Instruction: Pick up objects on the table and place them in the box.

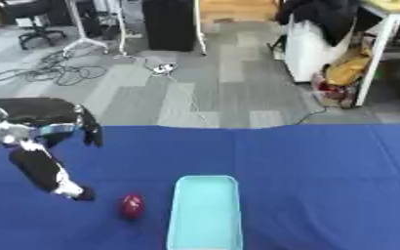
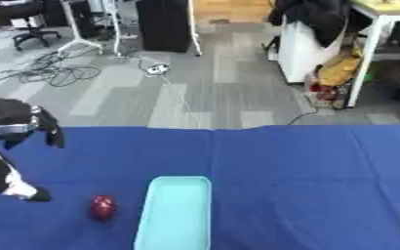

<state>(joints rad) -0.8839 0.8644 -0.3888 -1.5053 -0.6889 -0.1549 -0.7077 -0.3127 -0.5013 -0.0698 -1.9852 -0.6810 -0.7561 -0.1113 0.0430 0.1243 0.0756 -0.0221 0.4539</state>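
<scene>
Left hand [image 1: 67, 188], at the end of a black and silver arm entering from the view's left side, hangs well above the blue table [image 1: 323, 166] with its fingertips pointing down and toward the centre; whether its fingers are curled or straight cannot be told, and nothing is seen in it. Right hand: only a dark sliver shows at the right eye view's right edge, too little to judge.

Table: covered in blue cloth, filling the lower half of both views, its far edge running across the middle.

Box [image 1: 205, 212]: a pale turquoise, open, oblong container lying lengthwise near the table's near edge, at centre.

Red object [image 1: 132, 205]: a small, rounded, dark red thing resting on the cloth between the left hand and the box, just beside the box's left wall and well below the fingertips, touching neither as far as can be seen. Nothing lies between the hand and it.

Background: grey floor with loose cables [image 1: 46, 73], a black cabinet [image 1: 169, 24], a white desk leg [image 1: 378, 53] with a yellow bag [image 1: 349, 68] beside it.
</scene>
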